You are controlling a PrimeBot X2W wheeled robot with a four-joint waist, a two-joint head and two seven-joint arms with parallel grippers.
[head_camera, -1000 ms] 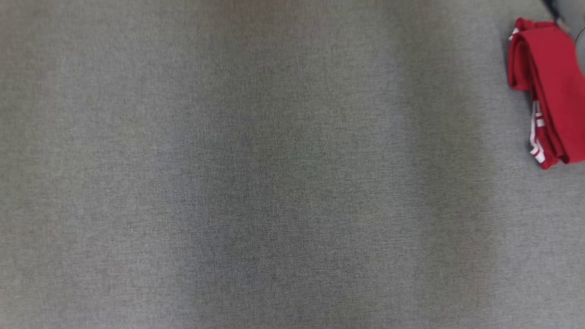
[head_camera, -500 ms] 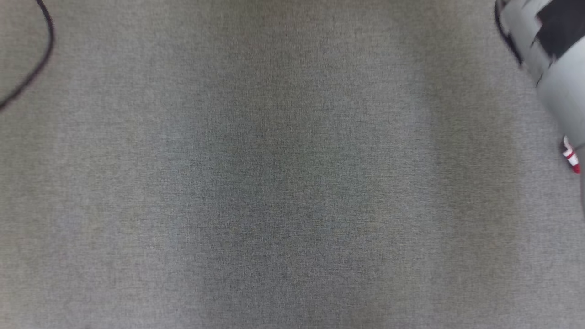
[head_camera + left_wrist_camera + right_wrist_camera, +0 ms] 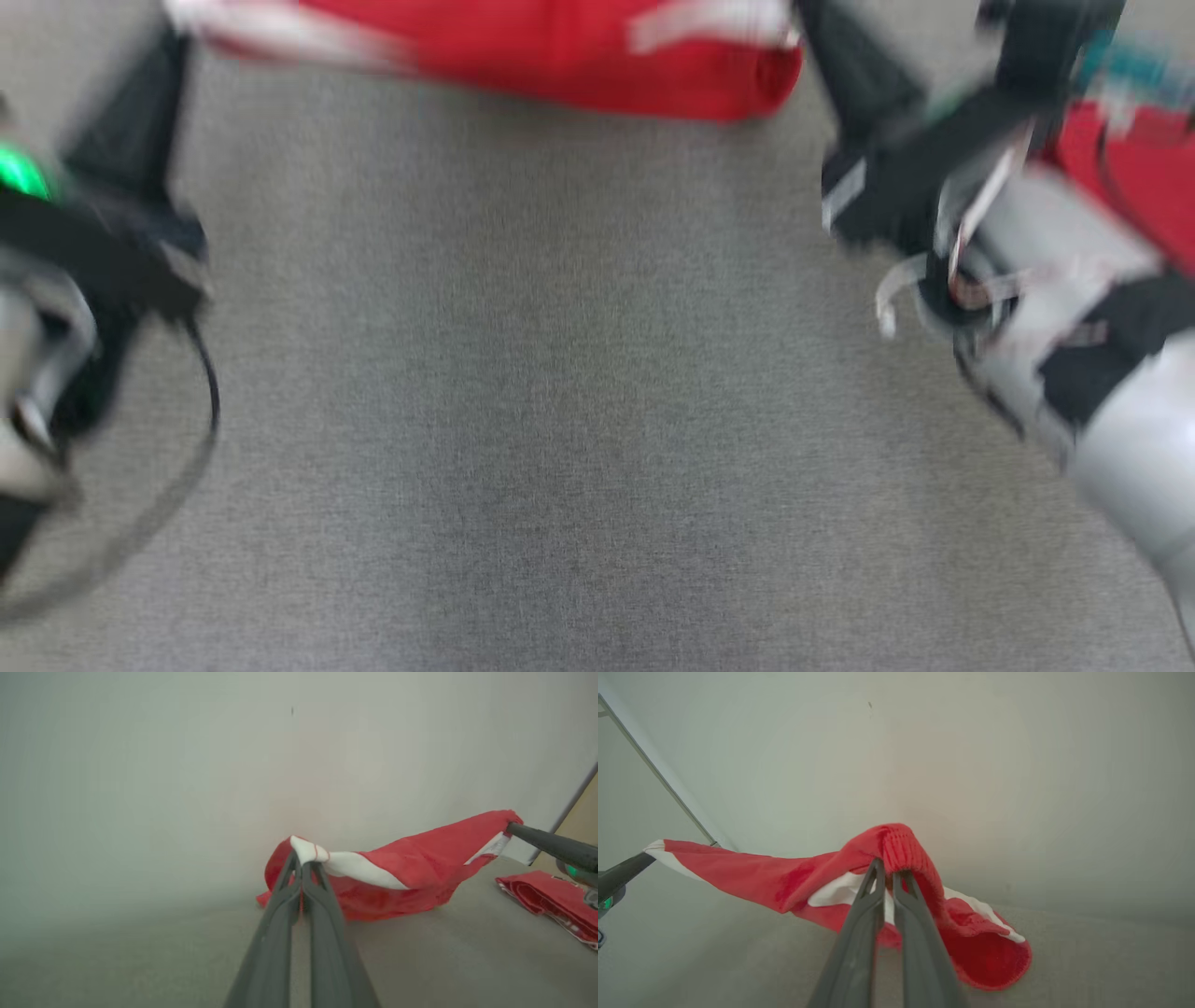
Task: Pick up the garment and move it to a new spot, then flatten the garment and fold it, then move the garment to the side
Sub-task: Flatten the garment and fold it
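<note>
The left gripper (image 3: 301, 858) and the right gripper (image 3: 886, 868) each pinch tight on the red garment (image 3: 411, 868). It hangs stretched between them, low over the soft grey surface (image 3: 560, 420). A plain pale wall (image 3: 187, 765) stands behind, and another folded red cloth (image 3: 551, 900) lies nearby.

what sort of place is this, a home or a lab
Probably a robot garment-folding bench rather than a home: a wide grey cloth-covered work surface, a bare pale wall behind it, and one red garment held up while a folded red garment lies aside.
</note>
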